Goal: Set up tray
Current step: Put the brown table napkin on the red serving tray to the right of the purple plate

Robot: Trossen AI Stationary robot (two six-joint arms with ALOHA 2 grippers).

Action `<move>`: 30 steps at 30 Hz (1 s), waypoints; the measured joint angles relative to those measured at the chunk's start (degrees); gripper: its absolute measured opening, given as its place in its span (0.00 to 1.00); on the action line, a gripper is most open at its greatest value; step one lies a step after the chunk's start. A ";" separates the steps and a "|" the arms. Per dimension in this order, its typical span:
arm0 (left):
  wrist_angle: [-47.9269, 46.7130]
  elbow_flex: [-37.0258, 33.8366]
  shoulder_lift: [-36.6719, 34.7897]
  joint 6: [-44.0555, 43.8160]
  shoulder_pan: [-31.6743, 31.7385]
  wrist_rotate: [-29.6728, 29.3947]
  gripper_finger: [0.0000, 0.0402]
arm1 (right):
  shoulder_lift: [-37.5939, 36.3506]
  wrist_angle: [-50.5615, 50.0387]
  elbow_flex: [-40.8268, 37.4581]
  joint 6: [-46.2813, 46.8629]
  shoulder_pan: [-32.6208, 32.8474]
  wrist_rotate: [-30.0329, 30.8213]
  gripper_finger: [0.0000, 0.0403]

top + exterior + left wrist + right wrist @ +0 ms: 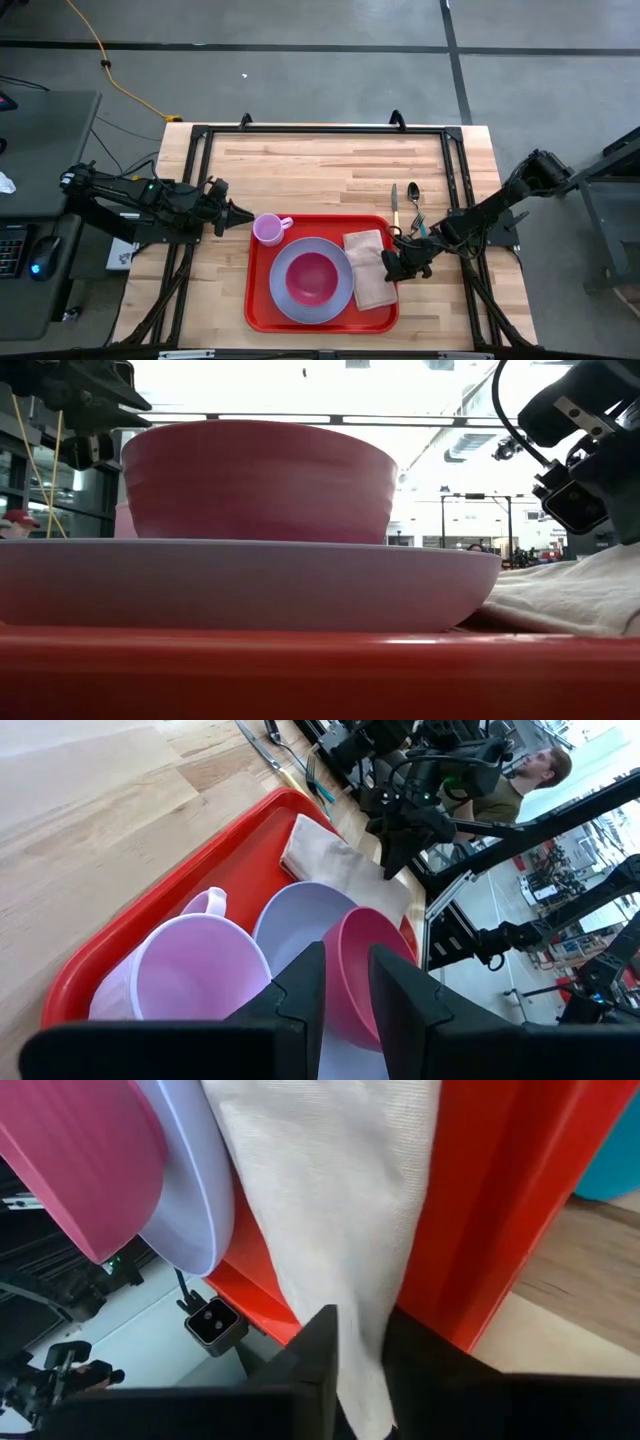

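Pink cup point(190, 970), plate point(300, 920), bowl point(365, 970), napkin point(340, 865) on the tray point(170, 895).

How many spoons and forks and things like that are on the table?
3: a knife and a spoon lie on the wooden table beyond the tray, with a fork beside them, near the right gripper. More may be hidden.

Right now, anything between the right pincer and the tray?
Only the tan napkin: the right pincer is at the red tray's right rim, slightly open around the napkin's edge, which lies on the tray beside the plate. The left pincer waits beside the pink cup.
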 joint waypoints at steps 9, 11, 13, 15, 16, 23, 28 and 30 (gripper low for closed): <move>0.00 0.00 0.00 -0.02 0.00 0.00 0.28 | 0.00 1.87 0.00 -1.03 0.00 -0.94 0.30; 0.00 0.00 0.02 -0.02 0.00 0.00 0.28 | -0.04 1.99 0.00 -0.57 0.00 -3.14 0.31; 0.00 0.00 0.00 -0.02 0.02 0.02 0.28 | -0.04 1.97 0.00 -0.41 0.00 -4.76 0.31; 0.00 0.00 0.01 -0.02 0.01 0.00 0.28 | -0.04 2.02 0.00 -0.07 0.00 -5.75 0.31; 0.00 0.00 0.01 -0.02 0.00 0.00 0.28 | -0.04 2.20 0.00 0.00 0.00 -6.17 0.31; 0.00 0.00 0.02 -0.39 0.00 0.90 0.28 | -0.04 7.13 0.00 -0.41 0.01 -7.17 0.25; 0.00 0.00 0.02 -0.46 0.01 1.72 0.28 | -0.11 8.51 0.00 -0.42 0.06 -9.72 0.19; 0.00 0.00 0.02 -0.46 0.00 1.72 0.28 | -0.11 8.37 0.00 -0.38 0.52 -11.08 0.17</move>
